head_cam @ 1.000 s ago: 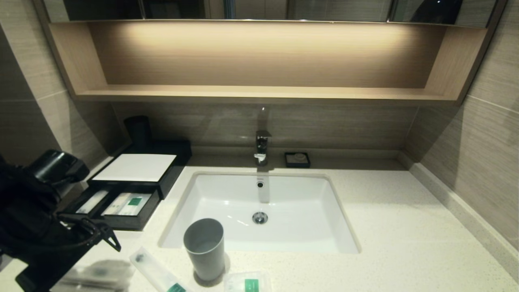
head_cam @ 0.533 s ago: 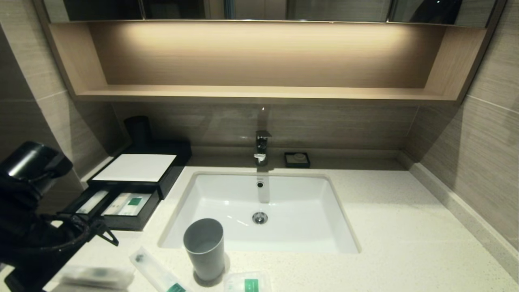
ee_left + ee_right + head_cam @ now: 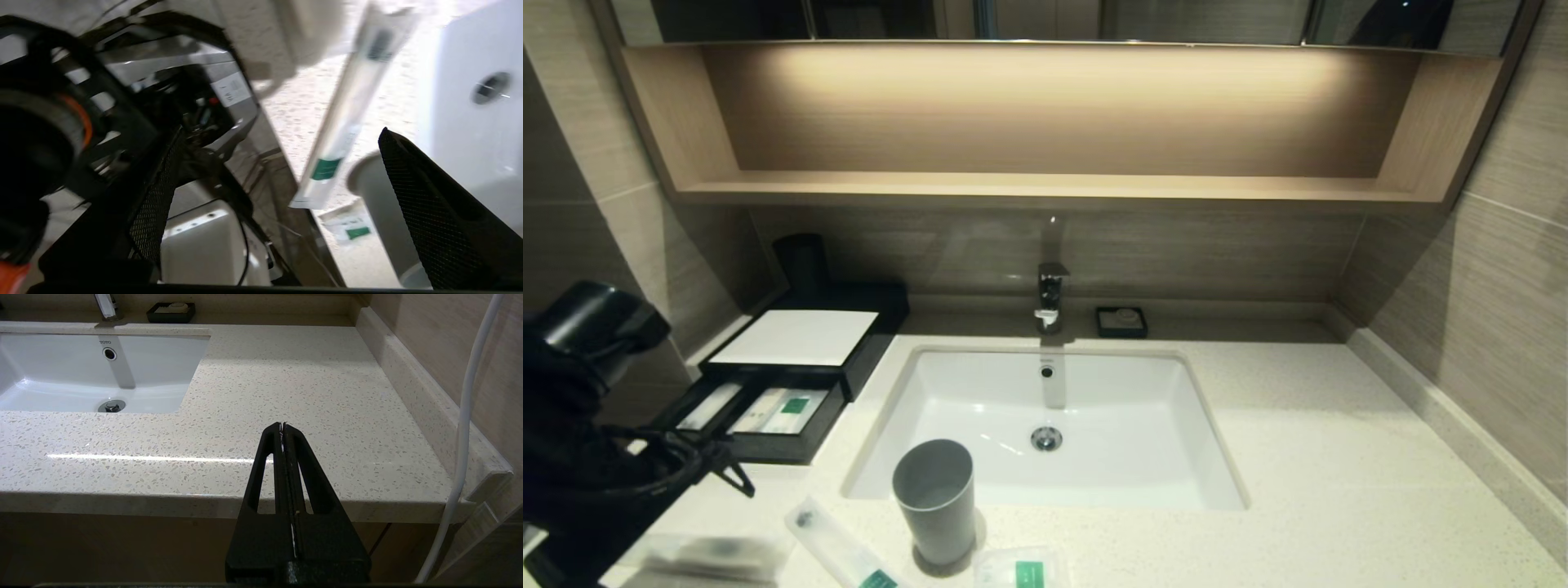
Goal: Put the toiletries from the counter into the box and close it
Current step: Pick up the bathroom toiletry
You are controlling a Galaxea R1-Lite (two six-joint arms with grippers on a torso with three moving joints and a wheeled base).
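- Left gripper [image 3: 265,196] has its fingers spread wide with nothing between them. It hangs over the worktop's front left corner, above the packets.
- Right gripper [image 3: 282,430] is parked off the worktop's [image 3: 1339,457] front edge on the right side, fingers pressed together, nothing in them.
- Box [image 3: 796,339] sits at the back left corner, drawer [image 3: 760,429] pulled out toward the front with a couple of packets already lying in it.
- Long packet [image 3: 837,549] lies near the front edge, just left of the grey cup [image 3: 935,500]. Small packet [image 3: 1023,569] is just right of the cup and cut off by the frame.
- Another packet [image 3: 707,555] lies at the front left corner, blurry and partly hidden by the left arm, so hard to make out.
- Left wrist view is smeared; only the long packet and cup read clearly.
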